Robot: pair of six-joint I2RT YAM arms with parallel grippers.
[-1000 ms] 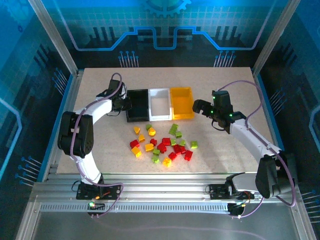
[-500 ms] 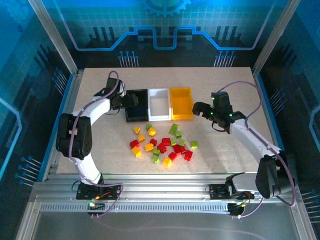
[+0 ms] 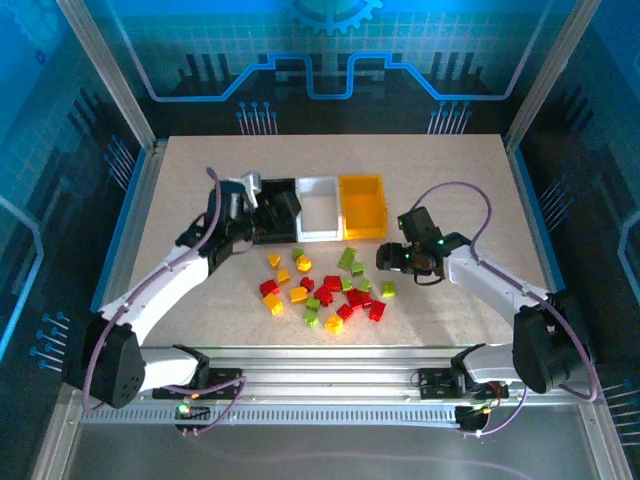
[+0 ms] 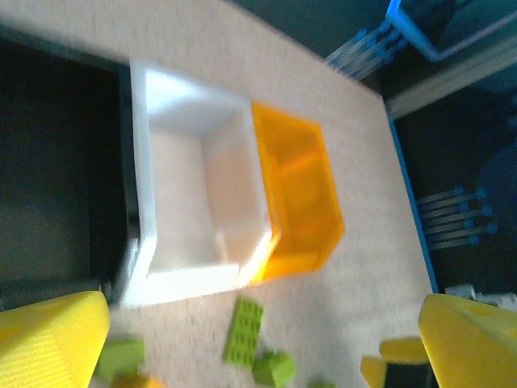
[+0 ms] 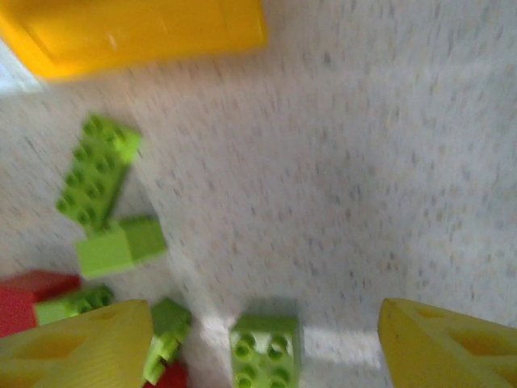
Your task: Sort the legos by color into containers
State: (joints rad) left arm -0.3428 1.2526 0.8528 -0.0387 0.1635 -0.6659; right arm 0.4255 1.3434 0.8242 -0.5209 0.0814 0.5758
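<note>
The black bin [image 3: 262, 232], white bin [image 3: 318, 208] and yellow bin [image 3: 363, 205] stand side by side at mid-table. Red, yellow-orange and green legos [image 3: 320, 285] lie scattered in front of them. My left gripper [image 3: 285, 208] hovers open over the black bin; its wrist view looks down on the white bin [image 4: 194, 202], yellow bin [image 4: 295, 194] and a flat green lego [image 4: 244, 330]. My right gripper [image 3: 386, 262] is open at the pile's right edge. Its fingers [image 5: 77, 343] straddle a small green brick [image 5: 266, 347] without touching it.
The right wrist view has the yellow bin's wall [image 5: 137, 28] at the top, a flat green plate [image 5: 95, 170], another green brick [image 5: 121, 245] and a red one [image 5: 28, 299] to the left. Bare table [image 3: 450, 190] stretches right of the bins.
My left gripper has opened and swung right over the black bin. My right gripper has dropped toward the pile's right side, its jaws now somewhat narrower around a green brick.
</note>
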